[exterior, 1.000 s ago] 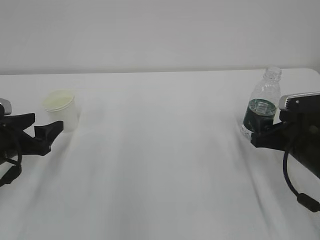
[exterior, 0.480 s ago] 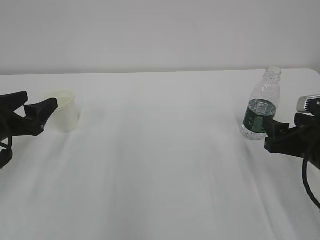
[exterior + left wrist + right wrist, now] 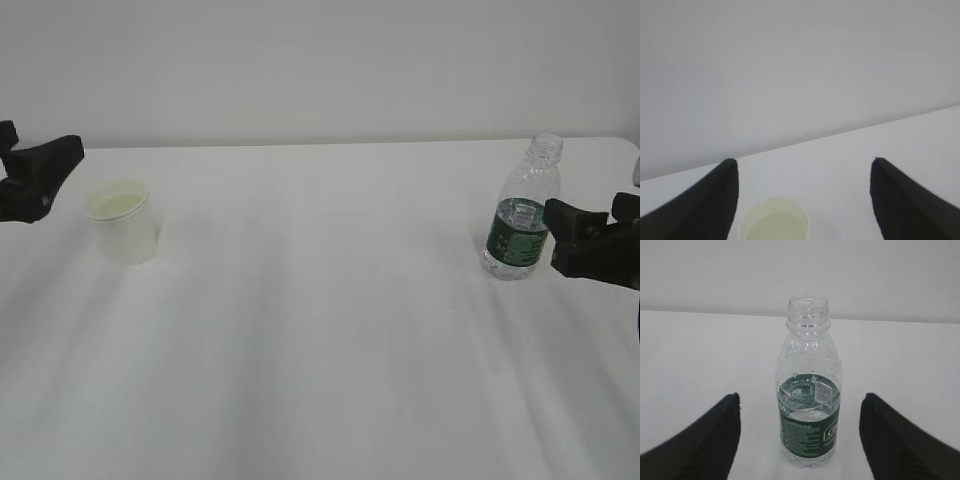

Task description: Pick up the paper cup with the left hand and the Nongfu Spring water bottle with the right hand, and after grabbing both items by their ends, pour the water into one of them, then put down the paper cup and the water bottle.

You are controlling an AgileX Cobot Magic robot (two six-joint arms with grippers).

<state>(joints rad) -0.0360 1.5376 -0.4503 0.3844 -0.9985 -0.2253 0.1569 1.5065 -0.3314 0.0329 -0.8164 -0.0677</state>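
White table [image 3: 330,330] holds paper cup [image 3: 122,221] and bottle [image 3: 522,220]; both pincers (edge-cropped) spread, empty.

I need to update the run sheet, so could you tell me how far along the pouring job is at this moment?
Done, apparently: the paper cup and the water bottle stand upright on the table, the bottle part full. In hand: nothing; the left gripper and right gripper are open and clear of both. Left: I can't tell if pouring happened; the cup's contents aren't readable.
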